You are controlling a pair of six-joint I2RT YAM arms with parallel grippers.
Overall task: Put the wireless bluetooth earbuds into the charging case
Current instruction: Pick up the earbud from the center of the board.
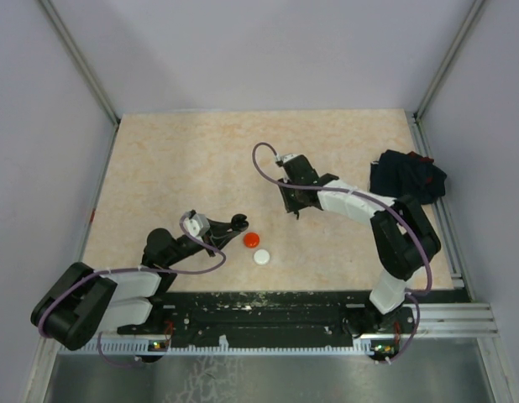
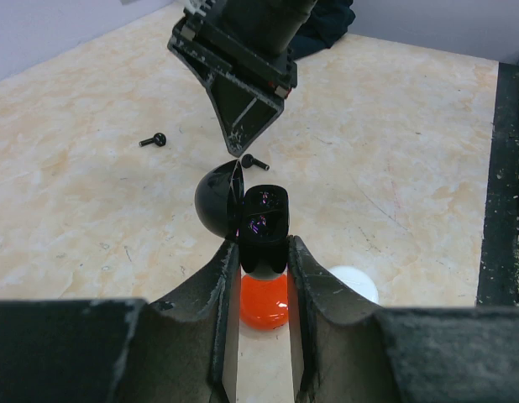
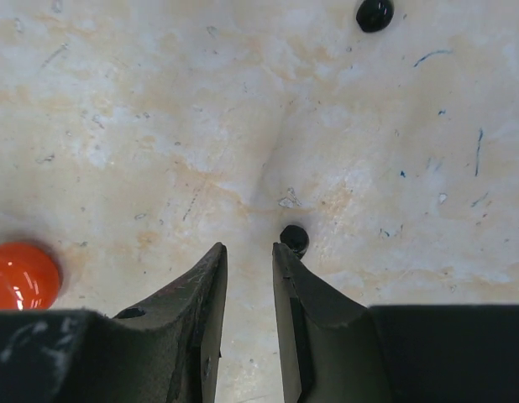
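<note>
One black earbud point(image 3: 294, 239) at right jaws' tip (narrow, empty), mid-table; left jaws grip open case point(image 2: 264, 220).

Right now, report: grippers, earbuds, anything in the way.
Left gripper shut on open black case. Right gripper slightly apart, empty, black earbud beside its fingertip. Second black earbud farther off. Nothing between earbuds and case.

The table point(image 1: 184, 168) is peach-beige with pale marbled veining and small dark scuffs, and the walls point(image 1: 243, 50) are pale lilac-grey. The left arm point(image 1: 100, 298) and right arm point(image 1: 352, 201) are black with white sections and purple cables point(image 1: 258, 164); the cloth point(image 1: 406, 176) is dark navy. The case point(image 2: 264, 220) is glossy black with violet glints, one disc point(image 1: 251, 239) is red-orange, the other disc point(image 1: 261, 257) white, and the buds point(image 2: 153, 140) are black.
</note>
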